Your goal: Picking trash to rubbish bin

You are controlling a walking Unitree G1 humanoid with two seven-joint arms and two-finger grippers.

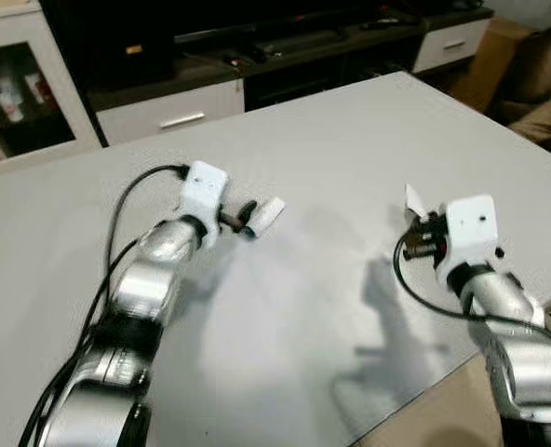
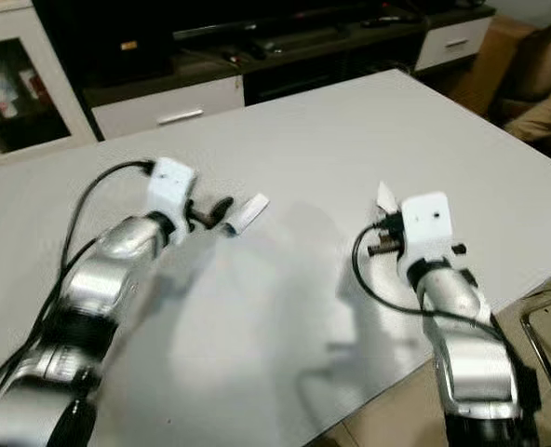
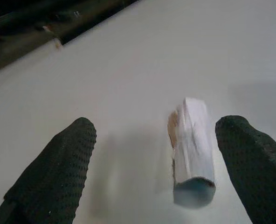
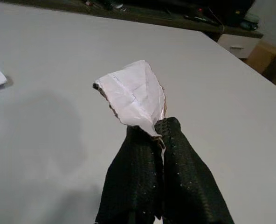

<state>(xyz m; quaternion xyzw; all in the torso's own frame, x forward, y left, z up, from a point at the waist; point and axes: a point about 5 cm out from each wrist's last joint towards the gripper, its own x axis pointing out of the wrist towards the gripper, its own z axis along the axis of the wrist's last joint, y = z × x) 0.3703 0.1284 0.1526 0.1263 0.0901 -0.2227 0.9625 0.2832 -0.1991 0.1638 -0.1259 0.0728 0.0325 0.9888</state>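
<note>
1. Right tool [image 4: 159,140]: fingers pressed together on the lower corner of a torn scrap of white paper [image 4: 133,95], held above the table [image 1: 350,140] near its right edge.
2. Left tool [image 3: 156,163]: fingers spread wide, one on each side of a small rolled white paper piece [image 3: 191,149]. The roll sits closer to one finger than the other, and whether either pad touches it cannot be told. In the head view the roll [image 1: 267,215] lies just beyond the fingertips.
3. Step in hand, as judged: one scrap is secured, and the second is bracketed but not yet gripped.
4. Next move, as judged: centre the left tool on the roll and close. A light cylinder may roll or skid on the smooth table, so the closure should be slow and even. Both pieces must then be carried to a rubbish bin, whose place cannot be told here.
5. Surroundings: a dark TV unit with white drawers [image 1: 178,116] beyond the table, a glass-fronted cabinet [image 1: 15,93] at far left, brown upholstery [image 1: 541,74] at right. Nothing else lies between the tools.
</note>
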